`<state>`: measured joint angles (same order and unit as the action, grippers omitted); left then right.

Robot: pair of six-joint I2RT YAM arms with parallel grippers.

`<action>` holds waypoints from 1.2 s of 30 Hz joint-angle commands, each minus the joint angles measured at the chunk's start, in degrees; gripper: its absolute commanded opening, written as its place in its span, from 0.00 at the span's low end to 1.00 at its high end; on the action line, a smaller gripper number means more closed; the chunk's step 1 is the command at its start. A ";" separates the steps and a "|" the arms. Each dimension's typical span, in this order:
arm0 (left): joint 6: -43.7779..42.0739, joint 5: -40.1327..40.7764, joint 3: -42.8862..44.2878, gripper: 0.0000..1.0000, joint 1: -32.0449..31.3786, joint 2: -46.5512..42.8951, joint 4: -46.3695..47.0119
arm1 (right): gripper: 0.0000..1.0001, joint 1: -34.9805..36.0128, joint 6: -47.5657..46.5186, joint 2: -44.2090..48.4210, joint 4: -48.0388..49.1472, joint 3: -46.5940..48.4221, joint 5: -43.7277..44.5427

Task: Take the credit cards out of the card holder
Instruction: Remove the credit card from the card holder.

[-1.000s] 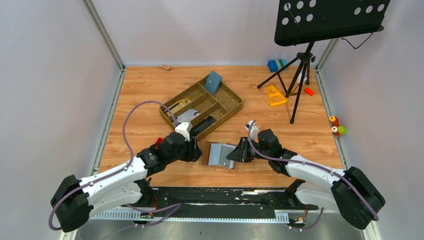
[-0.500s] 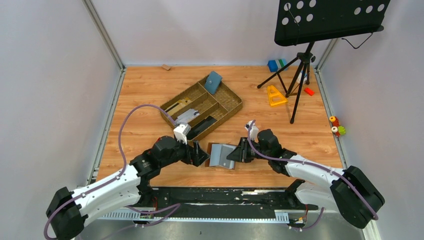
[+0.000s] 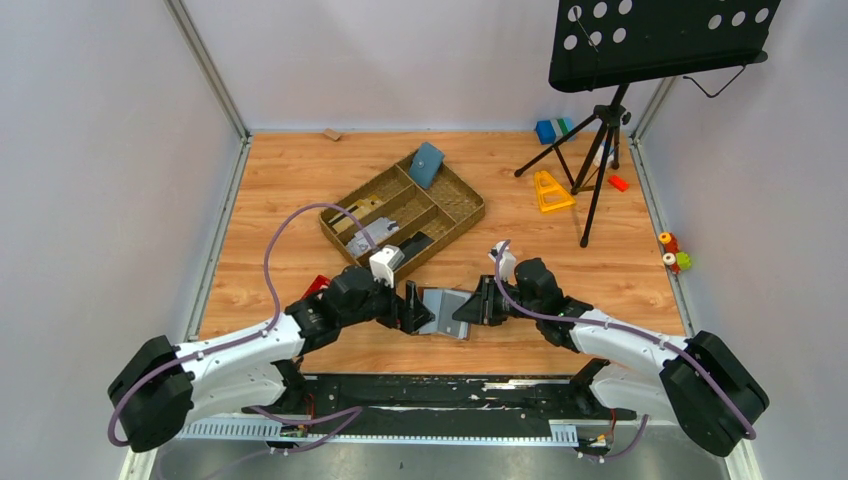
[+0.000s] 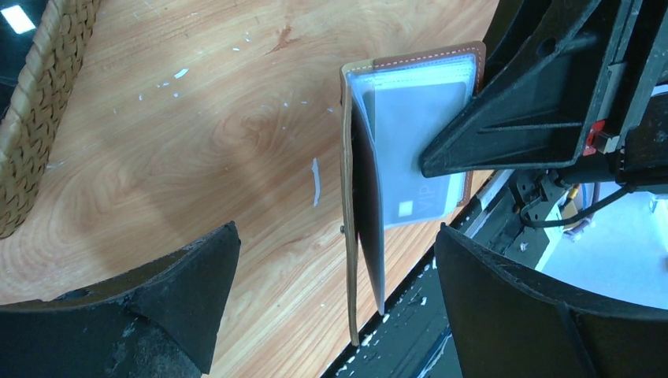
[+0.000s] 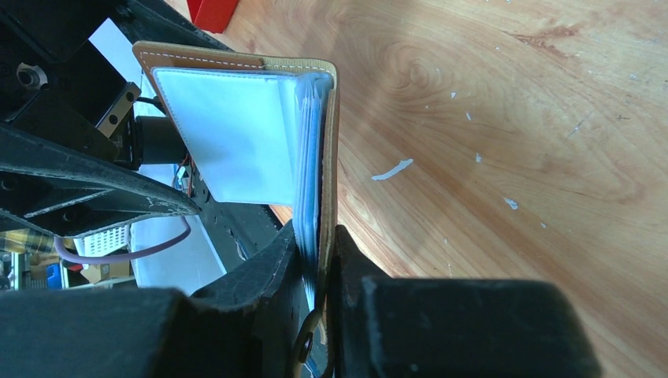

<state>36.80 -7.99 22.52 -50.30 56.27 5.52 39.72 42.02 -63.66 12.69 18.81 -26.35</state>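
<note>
Right gripper [image 5: 317,264]: we noted both fingers clenched on the card holder [image 5: 236,150], pinching one brown leather-look cover and the stack of clear sleeves together at the holder's edge. The holder was unfolded, with its sleeves fanned toward the left arm and a stitched brown rim framing the outermost sleeve. We could not tell whether the holder's lower edge touched the table [image 3: 290,180] or hung just above it.

Left gripper [image 4: 335,244]: released, fingers spread wide, one on each side of the holder's near end. Bare wood showed between each finger and the leather, and we saw no contact with the holder. In the left wrist view a pale grey card [image 4: 402,134] sat inside a sleeve, with a small chip and the letters VIP near its lower end. The right gripper's black finger lay across the sleeve's far side.

From above, we recorded the holder between the two grippers, near the front edge of the table and about midway across it. Just behind it stood a woven divided tray [image 3: 476,212]. A blue-teal pouch [image 3: 427,164] sat in its far compartment, and the near compartments held dark and grey items that we could not identify. A small red object [image 3: 318,285] lay beside the left arm. A black music stand [image 3: 660,45] on a tripod occupied the far right corner, with a yellow triangular piece [image 3: 550,192] beside its legs.
</note>
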 commanded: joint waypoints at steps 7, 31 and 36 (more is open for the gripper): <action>2.37 -3.27 1.70 0.94 -0.58 7.36 9.77 | 0.06 0.43 1.01 0.06 3.15 2.57 -1.78; 5.92 0.55 -1.28 0.05 -1.46 16.06 15.89 | 0.27 2.20 1.61 -8.65 3.41 3.21 0.23; 7.78 2.52 -1.19 0.00 -1.46 18.07 14.62 | 0.57 2.20 1.66 -8.53 3.15 2.17 1.76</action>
<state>43.40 -8.05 21.04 -51.42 72.79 20.36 41.60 43.64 -72.14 13.98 19.79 -26.20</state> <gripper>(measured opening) 0.030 0.509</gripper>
